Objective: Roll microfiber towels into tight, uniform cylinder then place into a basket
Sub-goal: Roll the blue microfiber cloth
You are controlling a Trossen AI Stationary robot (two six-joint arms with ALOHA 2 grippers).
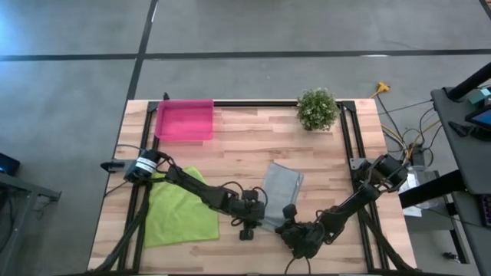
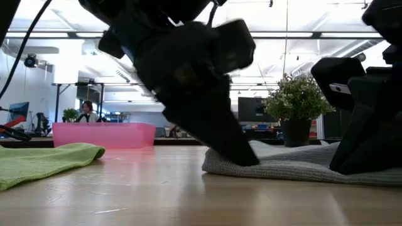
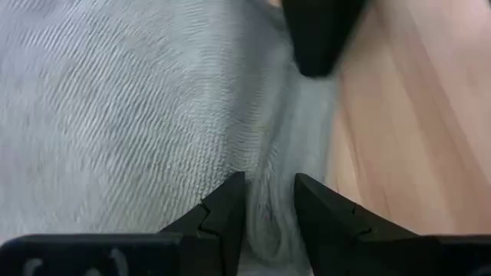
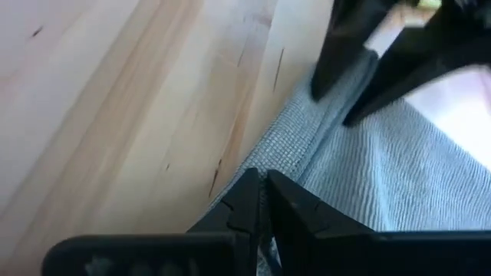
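Note:
A grey microfiber towel (image 1: 281, 188) lies folded on the wood table's near middle, flat on its underside. Both grippers are at its near end. My left gripper (image 3: 268, 203) is shut on a ridge of grey cloth. Beside it, my right gripper (image 4: 265, 188) is shut at the towel's hem. In the low view the left gripper (image 2: 242, 154) slants down onto the grey towel (image 2: 282, 166). A lime green microfiber towel (image 1: 180, 208) lies spread at the near left. The pink basket (image 1: 184, 119) stands at the far left. My left gripper pinches a raised fold of the grey towel (image 3: 270, 180) between its two fingers, close to the towel's near edge. It slants down from the table's left. The rest of the towel lies on the table. My right gripper is shut on the grey towel's hemmed edge (image 4: 295, 157) at the near end, pinched between its fingertips. It slants down from the table's near right. The fingers hide how many layers they hold. The towel lies on the table.
A small potted plant (image 1: 317, 108) stands at the far right of the table. Bare wood lies between the basket and the plant, and to the right of the grey towel. A person sits in the room far behind the basket (image 2: 103, 135).

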